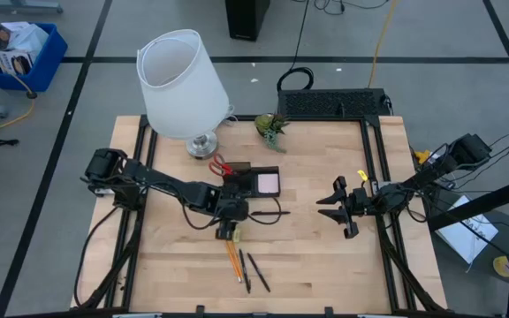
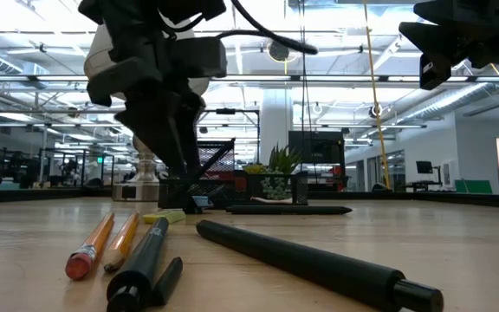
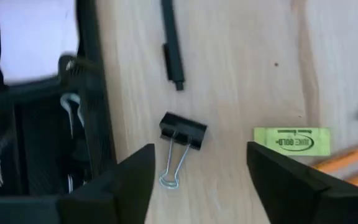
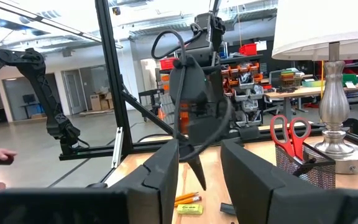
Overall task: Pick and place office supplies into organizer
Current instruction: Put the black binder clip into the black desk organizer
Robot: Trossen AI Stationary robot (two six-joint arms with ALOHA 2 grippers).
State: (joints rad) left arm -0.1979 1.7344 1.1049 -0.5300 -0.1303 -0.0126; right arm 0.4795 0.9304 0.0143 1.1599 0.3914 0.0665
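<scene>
Pale butcher-block wood forms the counter (image 1: pixel 325 256), its grain running in long strips. Near its middle sits the organizer (image 1: pixel 256 181), a low black mesh tray holding a pink square pad (image 1: pixel 268 183) and red-handled scissors (image 1: pixel 223 166) standing upright. The left claw (image 3: pixel 197 180) hangs just off the organizer's near side with its dark, flat-faced fingers spread wide and gripping nothing; between them on the wood lies a black binder clip (image 3: pixel 182 132) with thin wire handles, apart from both fingers. A yellow eraser (image 3: pixel 292 141) lies just beside it, with orange pencils (image 1: pixel 233 258) and black pens (image 1: pixel 256 271) toward the near edge. The right claw (image 1: pixel 347 210) hovers toward the right edge, partly open and empty.
</scene>
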